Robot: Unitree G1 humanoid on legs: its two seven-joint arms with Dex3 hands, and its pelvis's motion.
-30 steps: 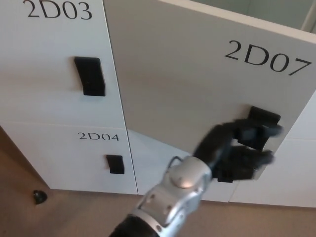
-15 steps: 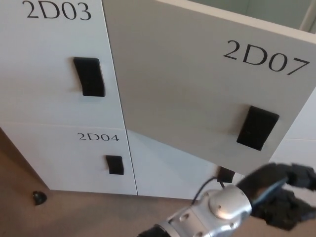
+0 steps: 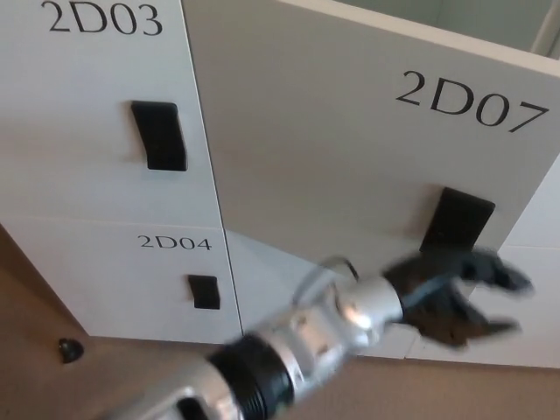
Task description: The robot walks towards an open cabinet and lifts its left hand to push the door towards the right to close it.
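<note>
the left hand (image 3: 455,302) is blurred, its fingers (image 3: 499,273) spread apart and holding nothing, just below the black handle (image 3: 456,220) of the open door (image 3: 350,149) marked 2d07. whether they touch the door cannot be told.

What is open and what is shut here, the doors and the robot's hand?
2D07 door: open, swung out from the cabinet.
2D03 door: shut.
2D04 door: shut.
Left hand: open, fingers apart, holding nothing, just below the 2D07 door's black handle, blurred.
Right hand: not in view.
</note>
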